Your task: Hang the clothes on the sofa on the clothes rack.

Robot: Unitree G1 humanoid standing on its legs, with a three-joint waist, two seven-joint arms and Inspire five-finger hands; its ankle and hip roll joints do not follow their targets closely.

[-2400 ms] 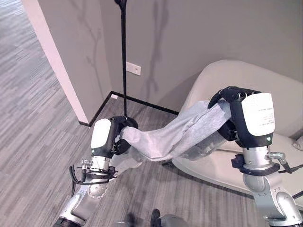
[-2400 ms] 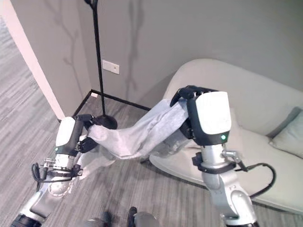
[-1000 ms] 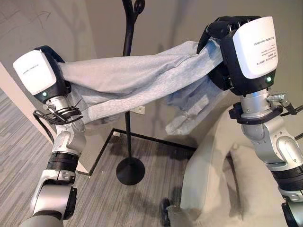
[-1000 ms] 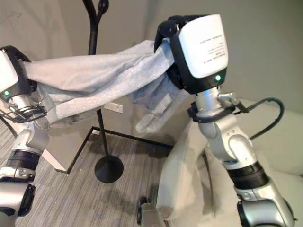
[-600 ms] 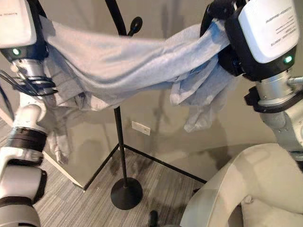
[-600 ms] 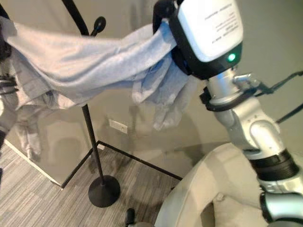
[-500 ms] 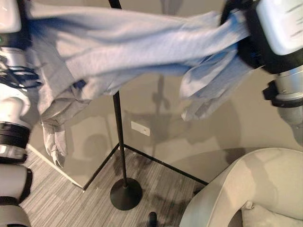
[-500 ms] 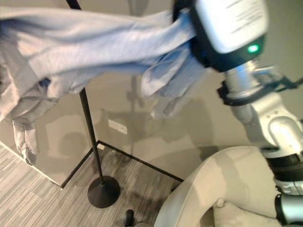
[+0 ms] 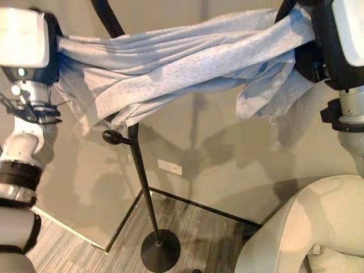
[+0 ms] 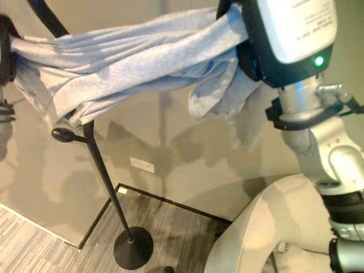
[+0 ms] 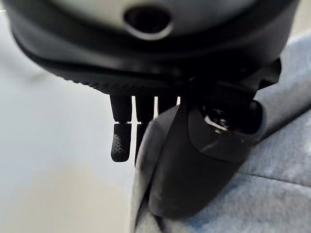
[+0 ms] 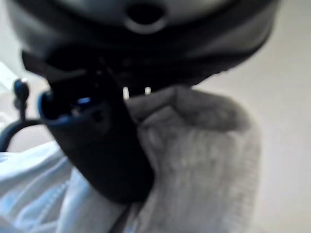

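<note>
Garment: you hold the grey hoodie [image 9: 187, 62] stretched high, draped across the clothes rack [image 9: 136, 165] pole | Hands: left hand [image 11: 194, 145] and right hand [image 12: 97, 145] each clamped on a bunched end | Handling: soft, light, saggy; grip thick folds | Room: wall [image 9: 216, 142] just behind, sofa [image 9: 307, 227] low right, rack peg [image 9: 111, 137] below the cloth.

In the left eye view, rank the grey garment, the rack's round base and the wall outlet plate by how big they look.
1. grey garment, stretched between the left hand and right hand, though it is also nearest the camera.
2. rack's round base.
3. wall outlet plate.
</note>
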